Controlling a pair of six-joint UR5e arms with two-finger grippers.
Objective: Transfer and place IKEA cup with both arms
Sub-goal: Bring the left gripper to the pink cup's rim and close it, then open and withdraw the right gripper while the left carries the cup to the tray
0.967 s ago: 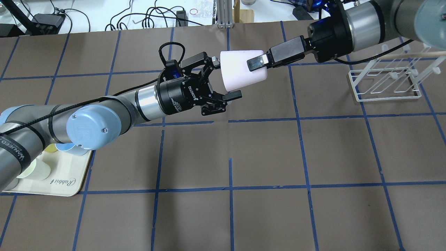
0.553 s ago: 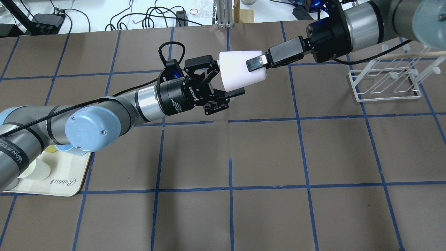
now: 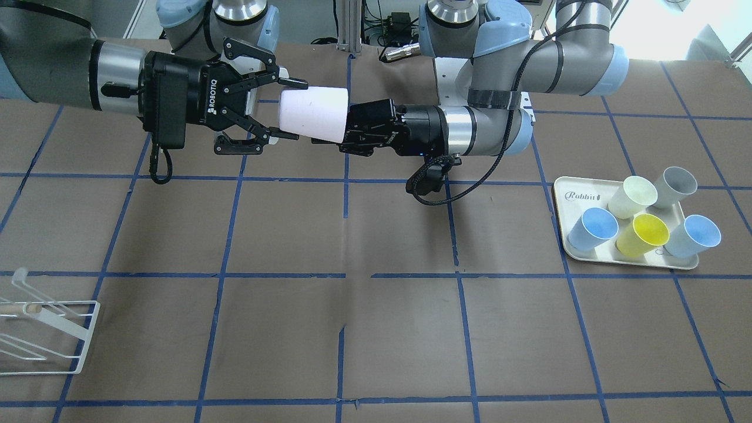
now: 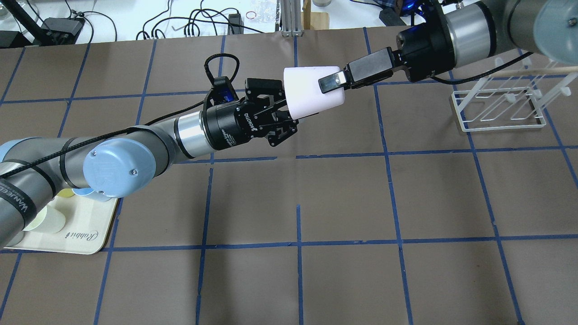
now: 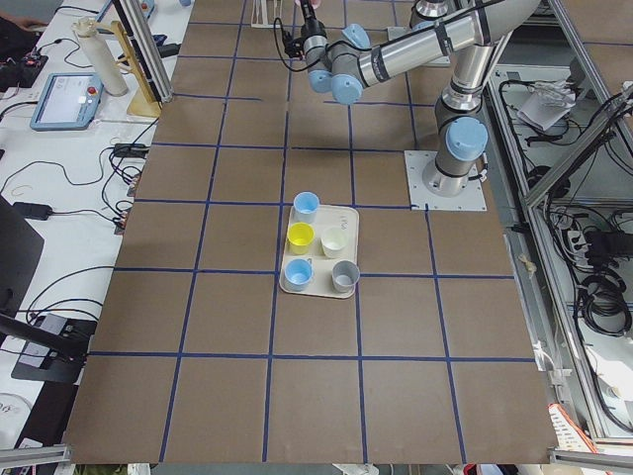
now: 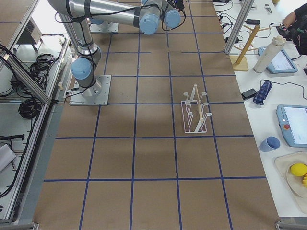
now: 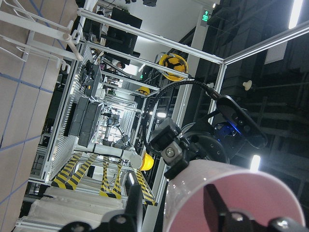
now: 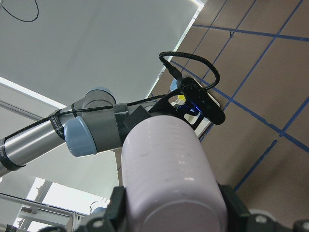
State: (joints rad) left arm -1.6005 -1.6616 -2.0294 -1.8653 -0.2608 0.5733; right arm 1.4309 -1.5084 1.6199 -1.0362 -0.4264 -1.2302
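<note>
While between left gripper (image 3: pixel 349 128) and right gripper (image 3: pixel 289 110), one IKEA cup (image 3: pixel 315 114); five others (image 3: pixel 643 234).

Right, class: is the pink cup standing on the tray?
No, the pink cup hangs in the air over the table, well away from the tray.

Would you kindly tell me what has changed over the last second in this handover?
The left claw, spread wide around the cup's open end a second ago, has closed in and is still closing on the rim, with one finger inside. The cup itself barely shifted. The right claw stays clamped on the cup's base. The tray and rack are unmoved.
</note>
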